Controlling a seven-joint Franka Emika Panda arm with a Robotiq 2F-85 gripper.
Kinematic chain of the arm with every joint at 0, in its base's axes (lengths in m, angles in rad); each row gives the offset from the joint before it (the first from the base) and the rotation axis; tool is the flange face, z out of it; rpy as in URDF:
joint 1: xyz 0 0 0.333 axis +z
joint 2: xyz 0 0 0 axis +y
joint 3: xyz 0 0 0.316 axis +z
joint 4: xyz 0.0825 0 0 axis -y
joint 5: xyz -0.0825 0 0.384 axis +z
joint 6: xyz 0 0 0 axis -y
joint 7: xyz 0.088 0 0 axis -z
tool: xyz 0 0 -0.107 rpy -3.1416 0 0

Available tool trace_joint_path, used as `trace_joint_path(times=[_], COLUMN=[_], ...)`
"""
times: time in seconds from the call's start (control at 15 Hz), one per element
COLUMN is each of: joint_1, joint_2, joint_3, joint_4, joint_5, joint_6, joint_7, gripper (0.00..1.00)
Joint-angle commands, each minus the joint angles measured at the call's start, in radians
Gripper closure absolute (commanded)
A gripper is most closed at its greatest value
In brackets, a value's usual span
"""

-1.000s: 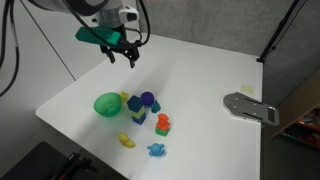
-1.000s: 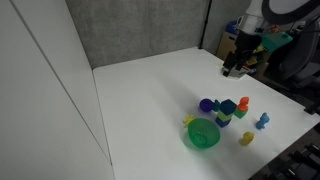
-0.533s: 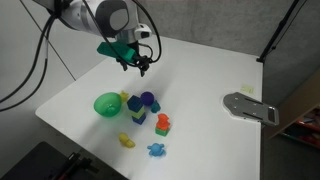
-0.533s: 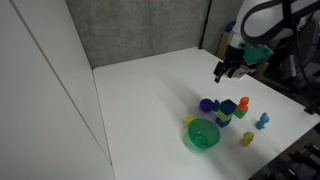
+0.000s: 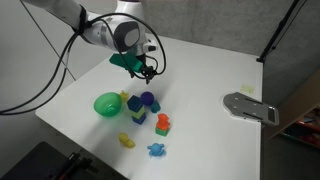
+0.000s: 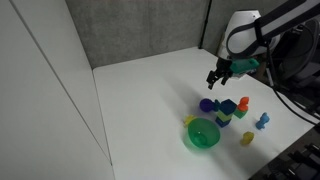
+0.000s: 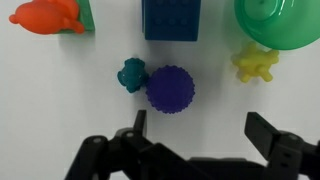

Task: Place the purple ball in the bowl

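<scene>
White tabletop (image 5: pixel 200 60), grey backdrop (image 6: pixel 140 30) behind it. Over the toy cluster the gripper (image 7: pixel 196 122) hovers with jaws spread wide and nothing held. Both exterior views put it clearly above the table, not down at toy level.

Wrist view: purple ball (image 7: pixel 170 89) sits on the table just ahead of the finger gap, slightly off its centre line. An exterior view shows the same ball (image 5: pixel 147 100) at the edge of the cluster, below the gripper.

Progress, as I read it: nothing done yet. The ball is not grasped and the bowl (image 7: pixel 290 30) has no ball in it. Remaining steps are line up, descend, close, lift, carry over, release.

Clutter around the ball:
- teal toy (image 7: pixel 132 74) is touching it or just beside it, can't tell which. One finger has to come down near there.
- blue block (image 7: pixel 173 18) is just beyond the ball, apart from it.
- yellow toy (image 7: pixel 255 64) lies between ball and bowl, right at the bowl's rim.
- orange toy (image 7: pixel 45 16) is off to the far side, well apart.

Room: bare surface on the gripper's side of the ball, so a straight drop looks open. The carry to the bowl is short — it needs to clear the yellow toy.

Edges: other toys sit nearer the table edge than the bowl, but an overshoot there still risks sending the ball off. The metal plate (image 5: pixel 250 107) is well apart.
</scene>
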Motion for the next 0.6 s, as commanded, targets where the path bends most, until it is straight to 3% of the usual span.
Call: trace_joint_path(times=[0.0,0.53], joint_1=[0.004,0.013], joint_2=[0.078,0.216], joint_3=[-0.008,-0.026], joint_4=[0.069,0.154], joint_5=[-0.005,-0.019], joint_6=[0.002,0.018], joint_7=[0.037,0.051], gripper=[0.00,0.00])
